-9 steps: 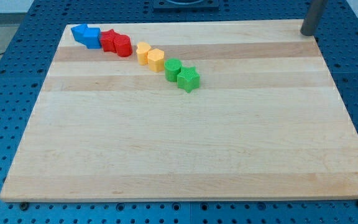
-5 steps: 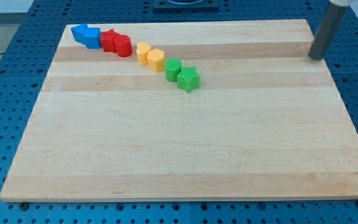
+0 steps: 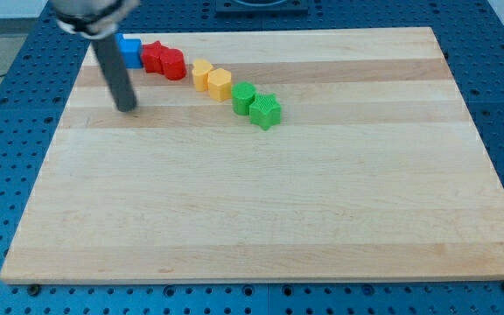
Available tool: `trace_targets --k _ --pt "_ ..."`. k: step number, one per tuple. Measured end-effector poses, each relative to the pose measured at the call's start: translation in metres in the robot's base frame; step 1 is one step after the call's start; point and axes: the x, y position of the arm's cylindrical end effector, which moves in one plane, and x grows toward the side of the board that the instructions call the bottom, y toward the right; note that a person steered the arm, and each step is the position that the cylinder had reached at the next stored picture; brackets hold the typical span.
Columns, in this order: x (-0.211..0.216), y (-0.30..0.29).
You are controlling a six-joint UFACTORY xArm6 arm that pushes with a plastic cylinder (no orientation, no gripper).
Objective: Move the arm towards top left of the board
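My tip [image 3: 128,108] moves across the wooden board [image 3: 261,210] near its top left, just below the blue blocks. The rod partly hides the blue blocks [image 3: 130,50]. A diagonal row of blocks runs from the top left down to the right: two red blocks [image 3: 164,60], two yellow blocks [image 3: 212,79], a green block [image 3: 242,96] and a green star [image 3: 266,112]. The tip touches none of them.
The board lies on a blue perforated table [image 3: 7,131]. A dark base shows at the view's top edge [image 3: 261,7].
The rod has swept from the board's right edge near the top right across to the top left, still moving below the blue blocks. No block has moved.
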Motion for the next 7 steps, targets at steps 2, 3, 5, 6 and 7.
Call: trace_targets --k 2,3,5,6,7 --pt "0.000 -0.059" --pt "0.037 0.005" --pt "0.056 0.090" --pt "-0.013 -0.006" --pt "-0.081 -0.071"
